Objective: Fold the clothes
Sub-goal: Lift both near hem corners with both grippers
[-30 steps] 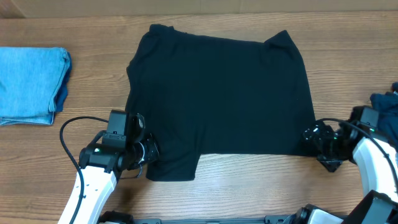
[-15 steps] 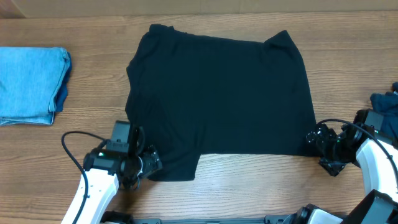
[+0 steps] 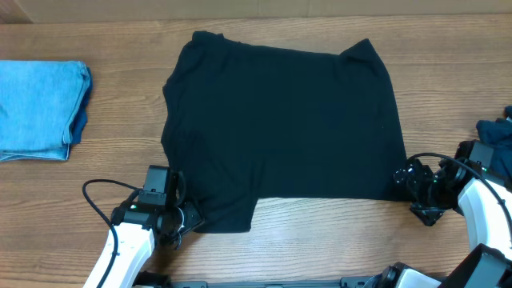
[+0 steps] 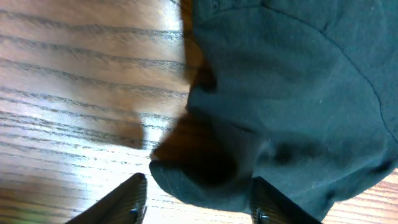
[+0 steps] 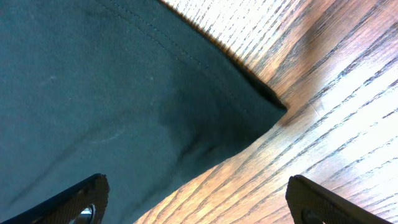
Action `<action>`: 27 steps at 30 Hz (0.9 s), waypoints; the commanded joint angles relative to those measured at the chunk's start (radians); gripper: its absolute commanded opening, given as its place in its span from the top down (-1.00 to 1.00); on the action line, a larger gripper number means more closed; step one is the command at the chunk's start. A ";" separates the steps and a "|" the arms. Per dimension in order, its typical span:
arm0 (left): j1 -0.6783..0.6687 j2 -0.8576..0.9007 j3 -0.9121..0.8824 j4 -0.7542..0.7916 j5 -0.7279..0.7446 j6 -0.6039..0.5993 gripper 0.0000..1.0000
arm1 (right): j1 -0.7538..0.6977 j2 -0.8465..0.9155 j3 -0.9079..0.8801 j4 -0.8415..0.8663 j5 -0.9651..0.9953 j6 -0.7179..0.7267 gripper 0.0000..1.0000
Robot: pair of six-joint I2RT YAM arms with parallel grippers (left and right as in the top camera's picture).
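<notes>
The black T-shirt (image 3: 280,128) lies spread across the middle of the table, its lower left part reaching toward the near edge. My left gripper (image 3: 187,218) stands at that lower left corner. In the left wrist view its jaws (image 4: 198,200) are apart, with a rounded fold of the shirt (image 4: 205,180) lying loose between them and a gap to the left finger (image 4: 127,199). My right gripper (image 3: 402,178) sits at the shirt's lower right corner. In the right wrist view it (image 5: 199,205) is wide open astride the shirt's edge, near the corner (image 5: 270,106).
A folded light blue denim garment (image 3: 40,108) lies at the far left. A dark navy garment (image 3: 496,130) shows at the right edge behind my right arm. The left arm's black cable (image 3: 100,188) loops over the wood.
My left gripper has come down to the shirt's lower left corner and opened, and is now closing. The right gripper barely moved.
</notes>
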 commanded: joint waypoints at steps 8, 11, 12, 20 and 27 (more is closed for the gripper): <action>0.005 -0.007 -0.075 0.120 0.040 0.012 0.07 | -0.004 -0.005 0.000 0.007 -0.043 -0.030 -0.88; 0.005 -0.007 -0.079 0.124 0.047 0.012 0.26 | -0.004 -0.005 0.000 0.009 -0.043 -0.030 -0.88; 0.005 -0.007 -0.079 0.124 0.049 0.013 0.37 | -0.004 -0.005 0.000 0.008 -0.043 -0.030 -0.88; 0.005 -0.008 -0.063 0.121 0.096 0.018 0.92 | -0.004 -0.005 0.000 0.007 -0.041 -0.033 -0.87; 0.005 -0.016 0.058 0.071 0.145 0.051 0.92 | -0.004 -0.005 0.000 0.006 -0.031 -0.032 -0.89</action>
